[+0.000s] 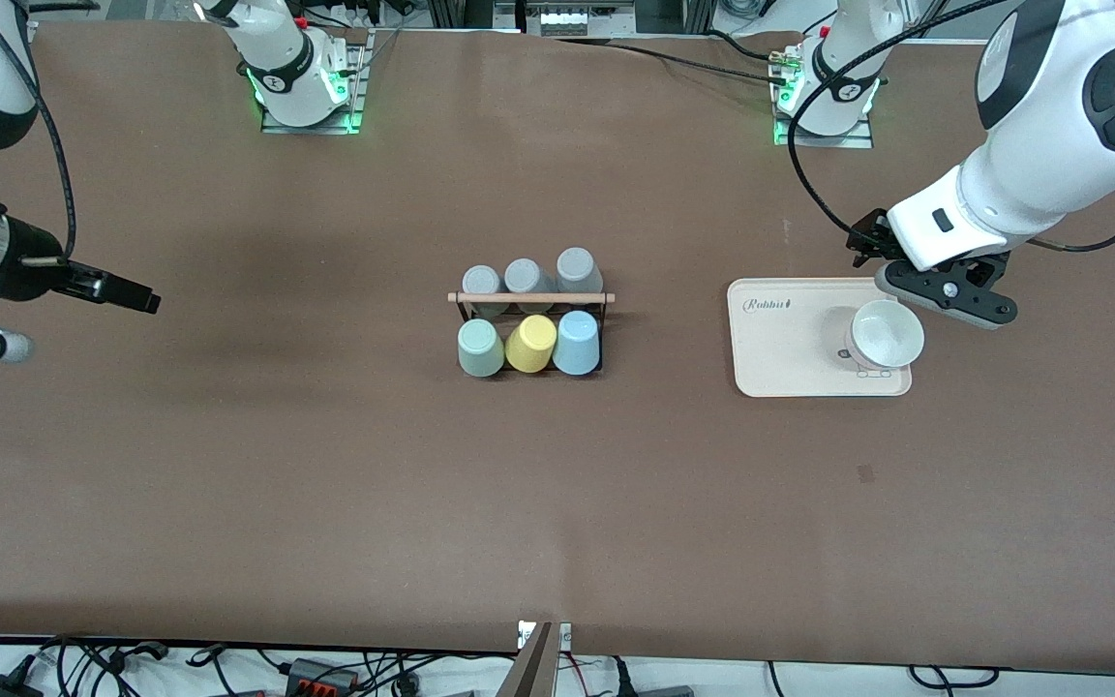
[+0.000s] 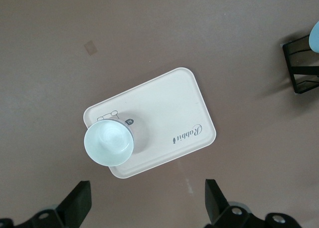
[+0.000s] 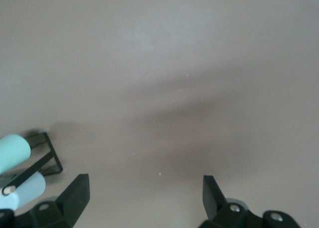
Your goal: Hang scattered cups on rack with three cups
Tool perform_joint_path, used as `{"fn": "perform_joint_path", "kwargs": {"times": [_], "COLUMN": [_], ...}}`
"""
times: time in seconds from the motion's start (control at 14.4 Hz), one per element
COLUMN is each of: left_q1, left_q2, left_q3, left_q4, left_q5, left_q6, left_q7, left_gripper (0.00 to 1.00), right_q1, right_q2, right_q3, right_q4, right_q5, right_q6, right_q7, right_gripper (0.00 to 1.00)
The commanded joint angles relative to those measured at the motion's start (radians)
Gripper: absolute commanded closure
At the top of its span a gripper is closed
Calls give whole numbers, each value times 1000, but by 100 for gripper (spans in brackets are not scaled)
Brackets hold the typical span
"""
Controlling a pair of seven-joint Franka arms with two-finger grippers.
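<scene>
Six cups on the rack: three grey ones in the row farther from the front camera, and a sage green cup (image 1: 480, 348), a yellow cup (image 1: 530, 344) and a light blue cup (image 1: 577, 342) in the nearer row.
Rack: one black wire rack (image 1: 530, 308) at the middle of the table, with a light wooden dowel (image 1: 530, 297) across its top; all six cups sit mouth-down on it.
Grey cups: three (image 1: 527, 277), side by side, just past the dowel.
Tray: one cream tray (image 1: 780, 339) toward the left arm's end of the table, well apart from the rack.
Bowl on tray: one white vessel (image 1: 886, 335), mouth up, at the tray's end away from the rack; it may be a cup rather than a bowl, hard to tell from above.
Left gripper: one (image 2: 147, 203), up over the table just off the tray's edge beside the white vessel, fingers spread wide, holding nothing.
Right gripper: one (image 3: 144, 198), over bare table toward the right arm's end, well apart from the rack, fingers spread wide, empty.
</scene>
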Motion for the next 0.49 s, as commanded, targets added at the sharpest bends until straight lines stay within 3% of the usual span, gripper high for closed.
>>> {"fn": "perform_joint_path", "kwargs": {"times": [0.0, 0.42], "left_q1": [7, 7], "left_q2": [-22, -21], "left_q3": [-4, -4], "left_q4": [-15, -15], "left_q5": [-16, -16], "left_q6": [10, 10], "left_q7": [21, 21], "left_gripper": [0, 0], "right_q1": [-30, -30], "right_q2": [-161, -141], "right_q3": [14, 17], "right_q4": [-213, -220], "right_q5": [1, -31], "right_q6": [111, 189], "right_q7": [-17, -58], "right_gripper": [0, 0]}}
